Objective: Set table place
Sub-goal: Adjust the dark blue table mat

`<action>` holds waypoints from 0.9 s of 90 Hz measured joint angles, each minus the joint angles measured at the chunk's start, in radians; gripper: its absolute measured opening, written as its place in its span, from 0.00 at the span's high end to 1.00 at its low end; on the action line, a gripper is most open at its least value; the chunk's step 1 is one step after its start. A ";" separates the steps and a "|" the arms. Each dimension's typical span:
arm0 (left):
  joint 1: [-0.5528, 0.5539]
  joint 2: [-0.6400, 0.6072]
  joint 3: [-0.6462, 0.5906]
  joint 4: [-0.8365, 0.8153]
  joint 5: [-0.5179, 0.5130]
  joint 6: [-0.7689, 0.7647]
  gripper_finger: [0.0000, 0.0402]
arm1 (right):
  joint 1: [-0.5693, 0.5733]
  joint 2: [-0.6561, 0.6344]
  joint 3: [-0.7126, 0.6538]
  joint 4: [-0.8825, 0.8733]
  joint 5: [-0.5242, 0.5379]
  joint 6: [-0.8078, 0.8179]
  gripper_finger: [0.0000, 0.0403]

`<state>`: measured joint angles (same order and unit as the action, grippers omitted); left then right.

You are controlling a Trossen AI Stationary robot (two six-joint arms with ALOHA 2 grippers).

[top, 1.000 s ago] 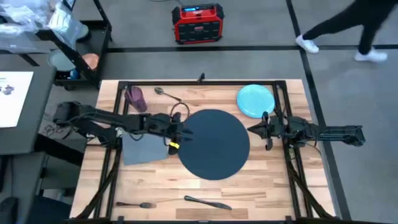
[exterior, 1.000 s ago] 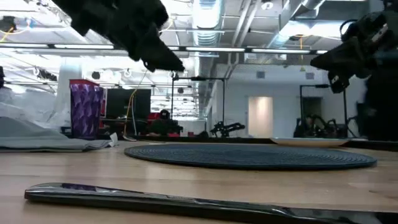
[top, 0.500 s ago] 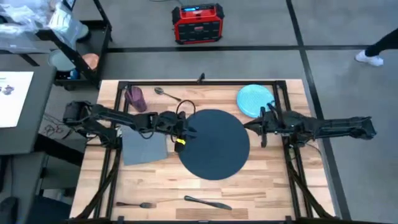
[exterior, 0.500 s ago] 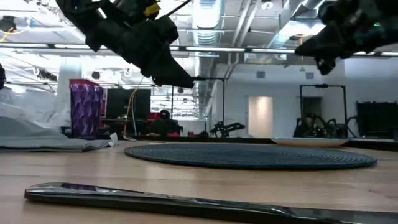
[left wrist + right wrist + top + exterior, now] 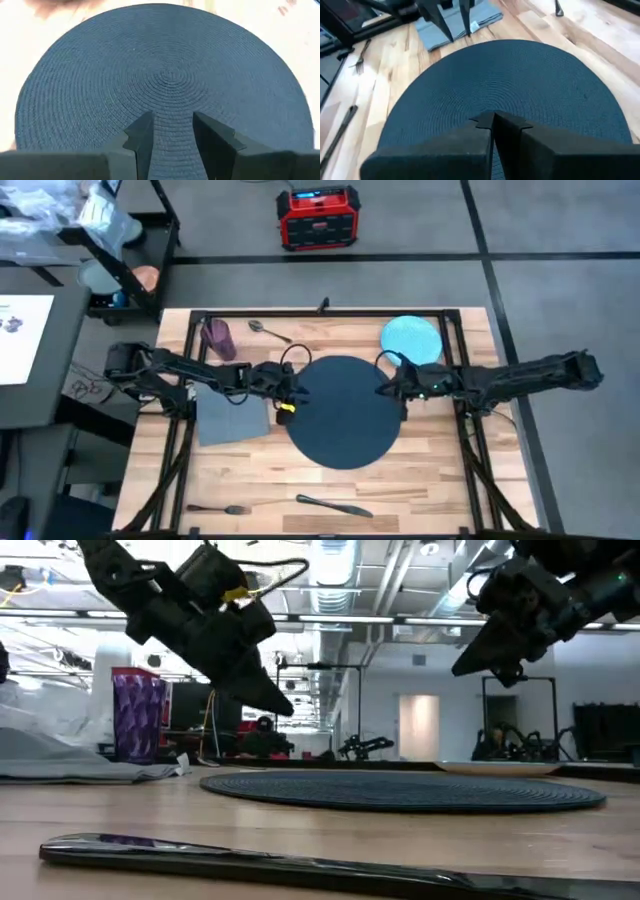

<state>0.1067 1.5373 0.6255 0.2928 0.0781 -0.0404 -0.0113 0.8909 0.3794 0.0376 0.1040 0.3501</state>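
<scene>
The place, a round dark navy woven mat (image 5: 345,412), lies flat on the middle of the light wood table (image 5: 430,470). My left gripper (image 5: 298,392) hovers over the mat's left edge. It is open, and in the left wrist view (image 5: 172,120) the mat (image 5: 165,75) shows between its fingers. My right gripper (image 5: 385,388) hovers over the mat's right edge with its fingers shut (image 5: 493,119), pointing at the mat (image 5: 510,85). In the low view both grippers, the left (image 5: 285,705) and the right (image 5: 460,668), hang clear above the mat (image 5: 400,790).
A light blue plate (image 5: 411,340) lies at the far right, and a grey napkin (image 5: 233,418) left of the mat. A purple cup (image 5: 217,338) and a spoon (image 5: 265,330) sit at the far left. A fork (image 5: 215,508) and a knife (image 5: 335,505) lie along the near edge.
My right gripper has gone toward the table's left, from beside the plate to over the mat's right edge, and has tipped down. My left gripper has come down toward the mat's left edge. A person walking behind the table has left the view.
</scene>
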 joint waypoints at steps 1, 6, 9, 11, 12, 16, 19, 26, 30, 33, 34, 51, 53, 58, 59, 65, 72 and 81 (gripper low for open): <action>0.001 0.006 -0.001 0.006 0.003 -0.001 0.69 | 0.000 0.000 0.000 0.000 0.000 0.002 1.00; 0.005 0.038 -0.001 0.069 0.029 -0.008 0.69 | 0.000 0.000 0.000 -0.004 0.000 0.009 1.00; 0.007 0.053 0.000 0.110 0.044 -0.013 0.69 | 0.000 0.000 0.000 -0.009 0.001 0.009 1.00; 0.007 0.064 0.000 0.135 0.054 -0.015 0.69 | 0.000 0.000 0.000 -0.015 0.001 0.009 1.00; 0.007 0.069 0.001 0.146 0.056 -0.016 0.69 | 0.000 0.000 0.000 -0.018 0.001 0.010 1.00; 0.007 0.089 0.002 0.169 0.058 -0.017 0.69 | -0.001 0.000 0.000 -0.040 0.003 0.011 1.00; 0.007 0.103 0.002 0.173 0.060 -0.017 0.69 | -0.002 0.000 0.000 -0.056 0.006 0.012 1.00; 0.007 0.134 0.001 0.187 0.059 -0.021 0.69 | -0.003 0.000 0.000 -0.077 0.029 0.012 1.00; 0.007 0.147 0.001 0.193 0.059 -0.023 0.69 | -0.002 0.000 0.000 -0.080 0.033 0.011 1.00; 0.007 0.158 0.001 0.197 0.060 -0.024 0.69 | -0.003 0.000 0.000 -0.078 0.034 0.011 1.00; 0.007 0.163 0.001 0.198 0.059 -0.024 0.69 | -0.003 0.000 0.000 -0.077 0.034 0.011 1.00; 0.007 0.203 0.001 0.231 0.061 -0.024 0.69 | -0.003 0.000 0.000 -0.055 0.033 0.011 1.00; 0.007 0.206 0.001 0.230 0.061 -0.022 0.69 | -0.003 0.000 0.000 -0.053 0.033 0.012 1.00; 0.008 0.213 0.001 0.223 0.061 -0.016 0.69 | -0.003 -0.001 0.000 -0.049 0.033 0.015 1.00; 0.008 0.214 0.001 0.218 0.061 -0.016 0.69 | -0.002 -0.002 0.000 -0.049 0.033 0.016 1.00; 0.008 0.214 0.000 0.206 0.061 -0.009 0.69 | -0.002 -0.002 0.000 -0.048 0.033 0.019 1.00; 0.010 0.214 0.001 0.187 0.060 0.001 0.69 | -0.002 -0.002 0.000 -0.043 0.033 0.027 1.00; 0.014 0.216 0.001 0.161 0.059 0.007 0.69 | -0.002 -0.002 0.000 -0.027 0.033 0.027 1.00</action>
<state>0.1204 1.7531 0.6262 0.4536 0.1375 -0.0338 -0.0135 0.8890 0.3798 0.0104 0.1371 0.3771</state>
